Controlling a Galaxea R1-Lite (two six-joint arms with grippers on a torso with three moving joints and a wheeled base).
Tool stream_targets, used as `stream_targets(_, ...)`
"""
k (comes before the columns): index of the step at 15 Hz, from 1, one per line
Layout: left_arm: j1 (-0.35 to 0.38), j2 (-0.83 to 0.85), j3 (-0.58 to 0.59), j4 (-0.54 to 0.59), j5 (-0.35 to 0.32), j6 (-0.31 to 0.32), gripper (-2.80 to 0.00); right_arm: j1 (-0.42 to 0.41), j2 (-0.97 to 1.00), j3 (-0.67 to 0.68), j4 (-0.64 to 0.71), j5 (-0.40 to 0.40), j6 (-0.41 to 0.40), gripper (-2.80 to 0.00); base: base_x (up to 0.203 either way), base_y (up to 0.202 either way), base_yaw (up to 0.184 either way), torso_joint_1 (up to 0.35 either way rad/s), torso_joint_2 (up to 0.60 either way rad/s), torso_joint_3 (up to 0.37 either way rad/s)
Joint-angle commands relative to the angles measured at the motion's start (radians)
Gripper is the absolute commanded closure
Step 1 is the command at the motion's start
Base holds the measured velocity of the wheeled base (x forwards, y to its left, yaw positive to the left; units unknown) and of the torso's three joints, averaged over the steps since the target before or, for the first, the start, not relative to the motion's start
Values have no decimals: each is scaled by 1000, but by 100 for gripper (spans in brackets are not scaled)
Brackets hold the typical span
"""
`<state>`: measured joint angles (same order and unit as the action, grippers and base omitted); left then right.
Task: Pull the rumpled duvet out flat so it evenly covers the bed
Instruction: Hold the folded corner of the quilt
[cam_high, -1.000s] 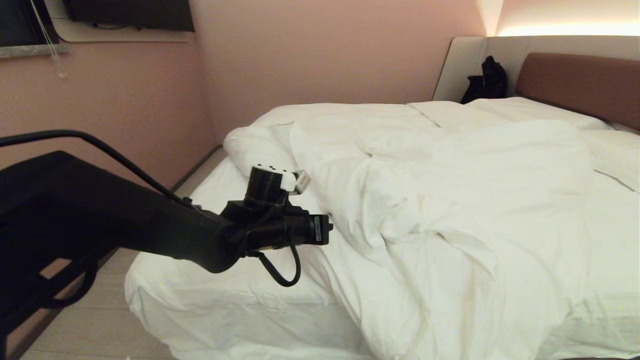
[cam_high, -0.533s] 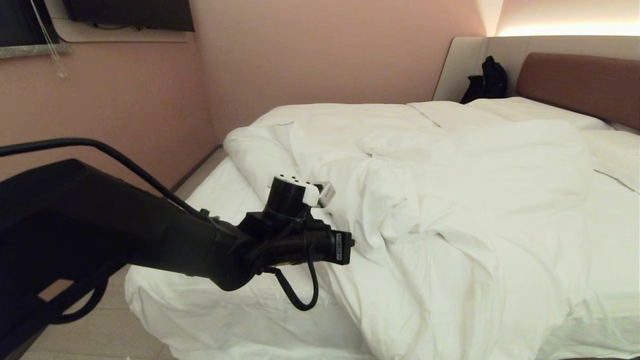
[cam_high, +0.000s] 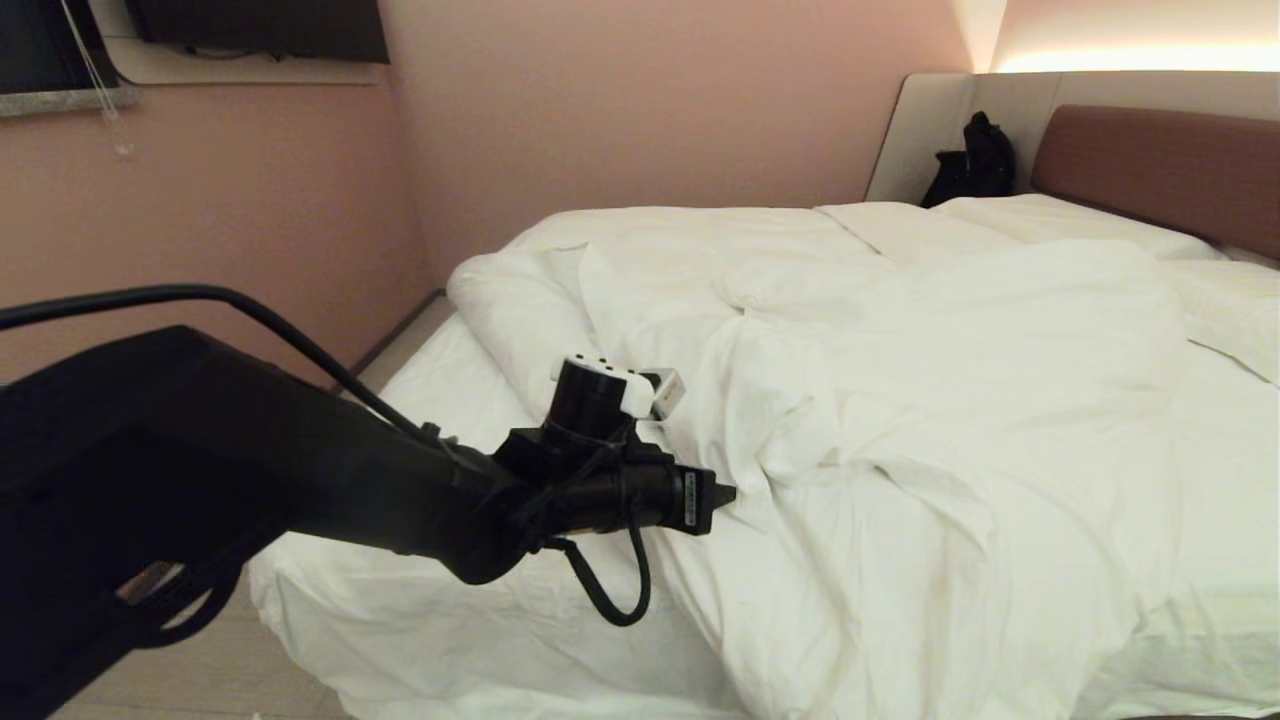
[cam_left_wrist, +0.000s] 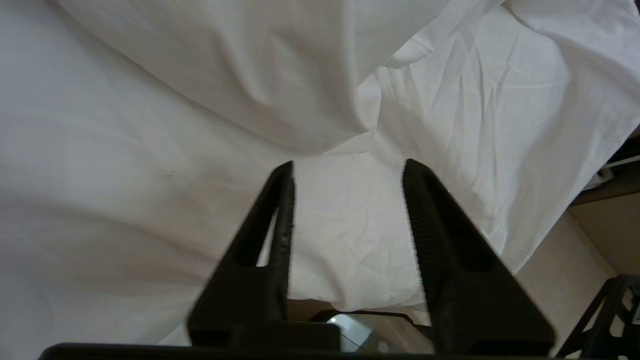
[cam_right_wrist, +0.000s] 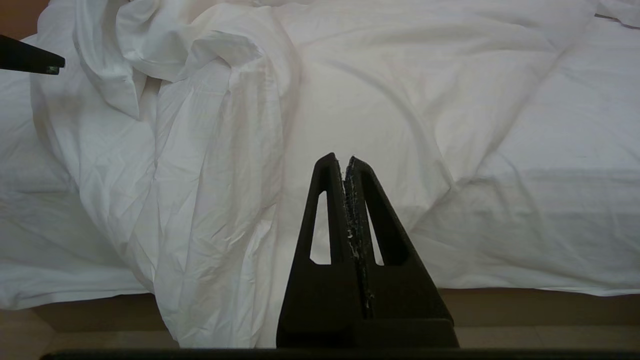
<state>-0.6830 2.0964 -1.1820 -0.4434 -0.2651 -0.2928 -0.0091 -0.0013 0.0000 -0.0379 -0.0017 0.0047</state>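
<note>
The duvet (cam_high: 900, 400) lies bunched across centre and right of frame, leaving the bed (cam_high: 440, 590) bare at lower left. The left gripper (cam_high: 722, 494), jaws parted and empty, sits at its folded edge; it should take a deep bite of the thick fold before closing.

Duvet (cam_high: 930, 400) rumpled on bed (cam_high: 420, 560)
White, puffy, bunched centre/right; near-left sheet bare, far-left edge rolled.
</note>
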Motion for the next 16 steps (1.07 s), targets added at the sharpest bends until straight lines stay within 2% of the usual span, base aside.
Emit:
stream_targets(1,-1,22,-13,-5,11,1,-280,0,1,0,0,0,0,0,0,0,0,0,0,0)
stream_targets(4,-16,64,-26,-16,45,19,-280,0,1,0,0,0,0,0,0,0,0,0,0,0)
stream_targets(7,-27,100,-66,-22,136,75,-280,0,1,0,0,0,0,0,0,0,0,0,0,0)
stream_targets(16,-58,160,-159,-11,142,44,-280,0,1,0,0,0,0,0,0,0,0,0,0,0)
